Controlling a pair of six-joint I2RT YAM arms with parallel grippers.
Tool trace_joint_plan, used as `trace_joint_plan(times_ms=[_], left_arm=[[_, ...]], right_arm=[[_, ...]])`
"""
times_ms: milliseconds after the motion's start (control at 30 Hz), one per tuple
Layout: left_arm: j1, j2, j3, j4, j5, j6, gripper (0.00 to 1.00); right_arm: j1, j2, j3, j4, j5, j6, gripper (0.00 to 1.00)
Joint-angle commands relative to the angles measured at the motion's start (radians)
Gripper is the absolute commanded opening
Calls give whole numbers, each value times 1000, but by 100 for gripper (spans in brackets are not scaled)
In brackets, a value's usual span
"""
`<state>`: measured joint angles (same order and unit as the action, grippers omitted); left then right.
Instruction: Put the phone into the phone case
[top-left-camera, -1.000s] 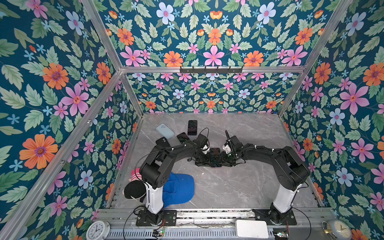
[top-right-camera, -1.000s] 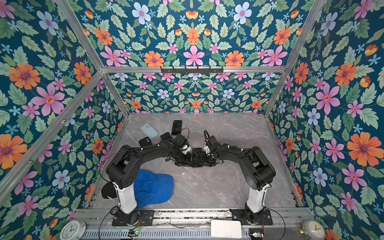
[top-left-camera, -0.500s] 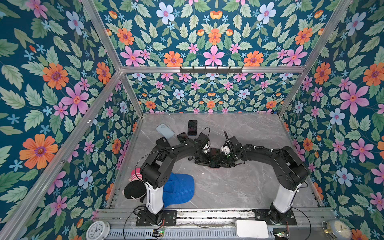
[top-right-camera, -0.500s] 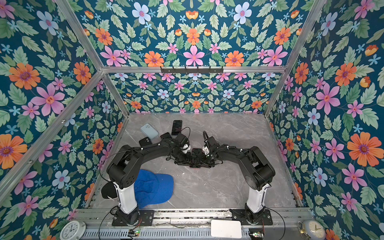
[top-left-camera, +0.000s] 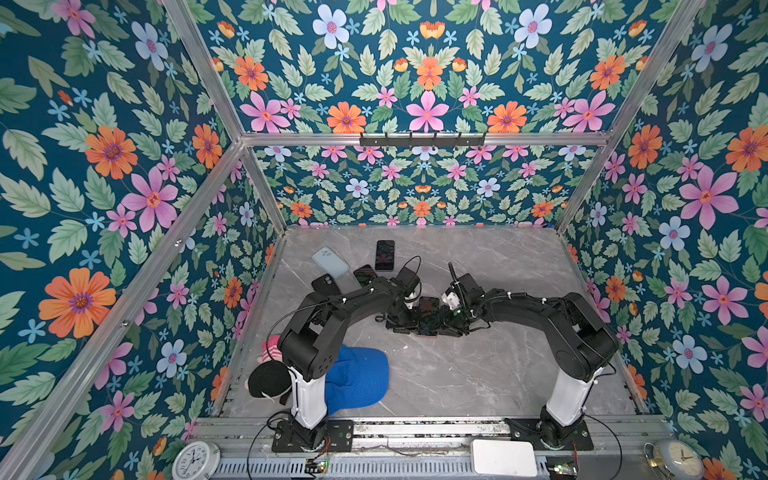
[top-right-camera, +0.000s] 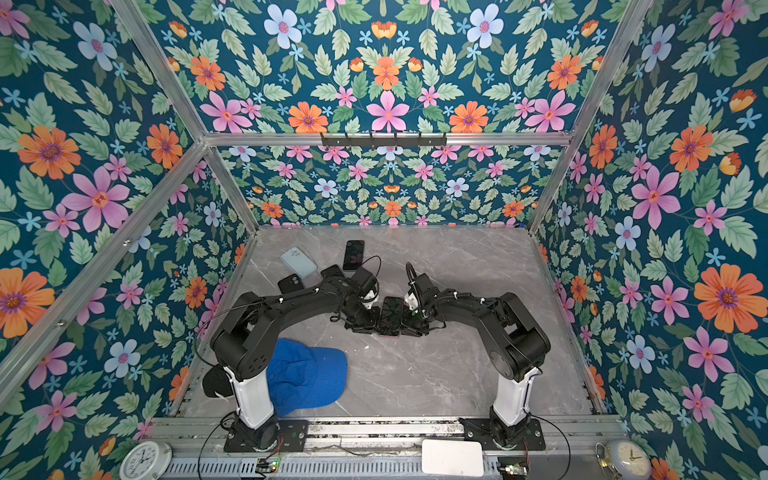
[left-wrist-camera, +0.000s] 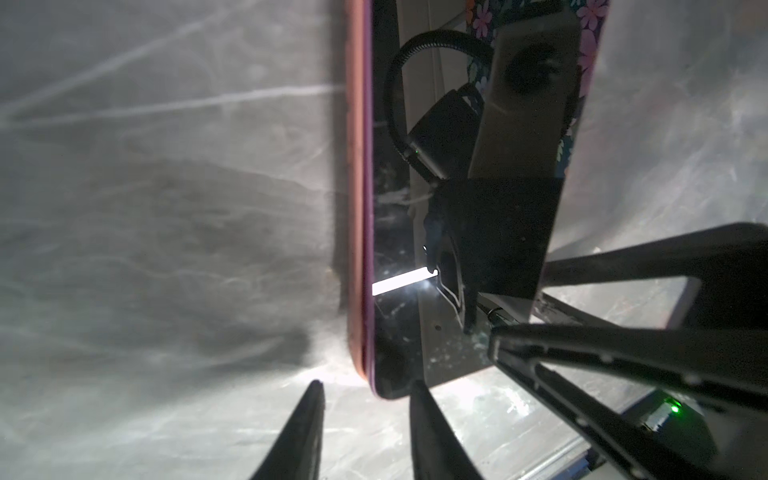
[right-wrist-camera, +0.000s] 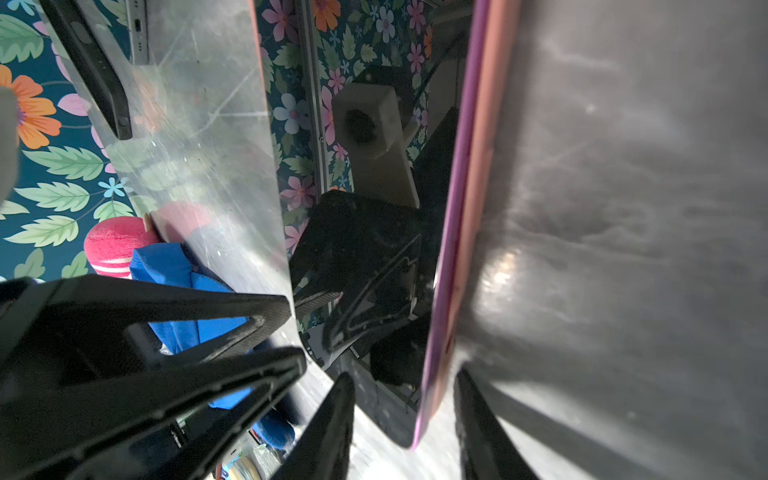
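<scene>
Phone lay flat, screen up, on the desk, past the blue cap toward the back wall and off to the right arm's side of it. Spare phones sat further back from the cap, not in play.

The phone sat in a salmon case. Along both long sides the purple phone edge stood proud of the case lip, not seated.

- **Left end effector**: on the phone's cap side, fingers apart at a phone corner, holding nothing.
- **Right end effector**: on the side away from the cap, fingers apart. One was over the screen and one over the desk, straddling the case edge. It did not look clamped.

**Step, as a guess:** pressing the phone home, with both long sides still to seat.

**Handling, as judgement:**
- The phone is rigid, fairly dense and flat.
- Its glossy glass is slick and scratch-prone, and already smudged.
- The case is likely a soft, flexible lip that must stretch over the corners.
- Press near corners and long edges, not mid-screen.
- To lift it, pinch across the two long sides over the case, which should grip better than glass.
- A thin body flat on the desk leaves little edge to catch.
- An off-centre push could pop a seated side back out.
</scene>
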<state>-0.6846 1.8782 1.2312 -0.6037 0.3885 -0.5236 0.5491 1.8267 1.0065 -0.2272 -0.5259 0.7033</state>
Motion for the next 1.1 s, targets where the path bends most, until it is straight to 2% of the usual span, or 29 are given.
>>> trace_joint_plan(times_ms=[0, 100, 333, 567, 833, 1067], left_arm=[[0, 8, 4, -11, -9, 5, 29], [-1, 13, 4, -1, -2, 1, 25], [-7, 13, 16, -2, -3, -4, 22], [-39, -1, 66, -91, -90, 32, 24], [-60, 23, 83, -115, -109, 38, 30], [-74, 47, 102, -110, -109, 40, 28]], right_arm=[[3, 9, -7, -69, 35, 3, 41], [3, 6, -10, -69, 35, 4, 41], [2, 6, -18, -60, 29, 10, 41], [3, 6, -22, -55, 29, 11, 41], [3, -1, -25, -63, 37, 8, 41], [2, -10, -23, -67, 38, 5, 42]])
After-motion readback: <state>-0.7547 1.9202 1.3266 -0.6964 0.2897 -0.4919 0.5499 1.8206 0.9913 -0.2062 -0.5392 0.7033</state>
